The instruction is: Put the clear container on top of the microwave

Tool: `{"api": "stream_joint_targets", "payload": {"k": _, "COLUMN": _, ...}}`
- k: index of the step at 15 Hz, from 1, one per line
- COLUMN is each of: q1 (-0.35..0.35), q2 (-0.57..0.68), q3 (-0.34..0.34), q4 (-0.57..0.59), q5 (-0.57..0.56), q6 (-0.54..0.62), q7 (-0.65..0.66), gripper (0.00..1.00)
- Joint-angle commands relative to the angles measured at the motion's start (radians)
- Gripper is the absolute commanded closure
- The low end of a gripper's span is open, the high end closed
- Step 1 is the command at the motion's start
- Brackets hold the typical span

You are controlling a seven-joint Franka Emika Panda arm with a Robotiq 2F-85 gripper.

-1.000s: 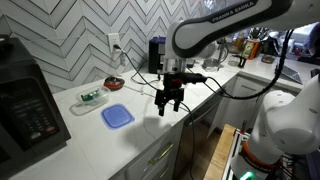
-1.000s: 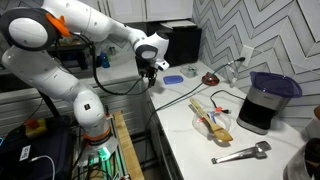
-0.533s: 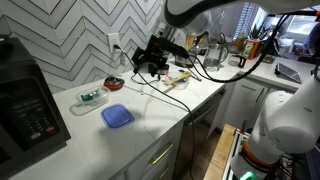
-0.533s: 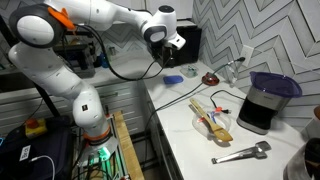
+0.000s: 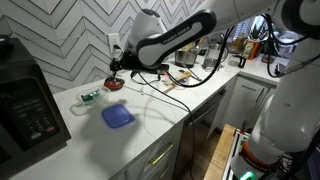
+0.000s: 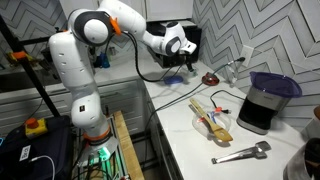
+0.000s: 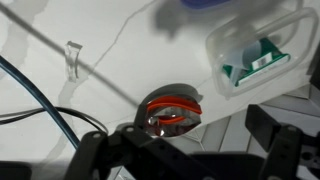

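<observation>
Clear container (image 5: 88,97), green inside, flat on counter (image 5: 150,108) nr black microwave (image 5: 25,100).

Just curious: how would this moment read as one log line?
gripper open, over red dish | clear container on counter, ungrasped | not yet on microwave

The clear container (image 7: 262,52) is glossy plastic, the countertop (image 5: 150,118) matt.

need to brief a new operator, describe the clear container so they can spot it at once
Start at the big black microwave at the counter's end. On the white counter beside it sits the clear container, a shallow see-through tub with something green inside. The blue lid next to it is flat and opaque, and the red dish beyond is round.
</observation>
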Motion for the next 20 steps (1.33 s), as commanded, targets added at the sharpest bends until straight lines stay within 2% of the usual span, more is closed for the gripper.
{"api": "stream_joint_targets", "payload": {"k": 1, "q1": 0.067, "q2": 0.037, "q3": -0.070, "q4": 0.025, "q5": -0.036, "q6": -0.008, "q7": 0.043, "gripper": 0.00}}
{"api": "stream_joint_targets", "payload": {"k": 3, "q1": 0.090, "q2": 0.072, "q3": -0.095, "q4": 0.046, "q5": -0.037, "q6": -0.004, "q7": 0.047, "gripper": 0.00}}
{"api": "stream_joint_targets", "payload": {"k": 6, "q1": 0.101, "q2": 0.059, "q3": -0.106, "q4": 0.047, "q5": -0.041, "q6": -0.005, "q7": 0.049, "gripper": 0.00}}
{"api": "stream_joint_targets", "payload": {"k": 9, "q1": 0.144, "q2": 0.130, "q3": -0.120, "q4": 0.095, "q5": -0.084, "q6": 0.045, "q7": 0.049, "gripper": 0.00}}
{"api": "stream_joint_targets", "payload": {"k": 10, "q1": 0.125, "q2": 0.159, "q3": -0.089, "q4": 0.128, "q5": -0.120, "q6": 0.030, "q7": 0.058, "gripper": 0.00}}
{"api": "stream_joint_targets", "payload": {"k": 11, "q1": 0.133, "q2": 0.179, "q3": -0.088, "q4": 0.151, "q5": -0.123, "q6": 0.018, "q7": 0.043, "gripper": 0.00}}
{"api": "stream_joint_targets", "payload": {"k": 12, "q1": 0.181, "q2": 0.198, "q3": -0.130, "q4": 0.174, "q5": -0.112, "q6": 0.006, "q7": 0.023, "gripper": 0.00}}
{"api": "stream_joint_targets", "payload": {"k": 15, "q1": 0.219, "q2": 0.259, "q3": -0.160, "q4": 0.241, "q5": -0.094, "q6": -0.016, "q7": 0.000, "gripper": 0.00}}
{"api": "stream_joint_targets", "payload": {"k": 16, "q1": 0.229, "q2": 0.276, "q3": -0.171, "q4": 0.259, "q5": -0.088, "q6": -0.025, "q7": -0.002, "gripper": 0.05}}
{"api": "stream_joint_targets", "payload": {"k": 17, "q1": 0.232, "q2": 0.296, "q3": -0.172, "q4": 0.276, "q5": -0.066, "q6": -0.031, "q7": -0.019, "gripper": 0.12}}
{"api": "stream_joint_targets", "payload": {"k": 18, "q1": 0.237, "q2": 0.313, "q3": -0.177, "q4": 0.291, "q5": -0.053, "q6": -0.039, "q7": -0.028, "gripper": 0.23}}
{"api": "stream_joint_targets", "payload": {"k": 20, "q1": 0.247, "q2": 0.340, "q3": -0.190, "q4": 0.317, "q5": -0.042, "q6": -0.064, "q7": -0.039, "gripper": 0.36}}
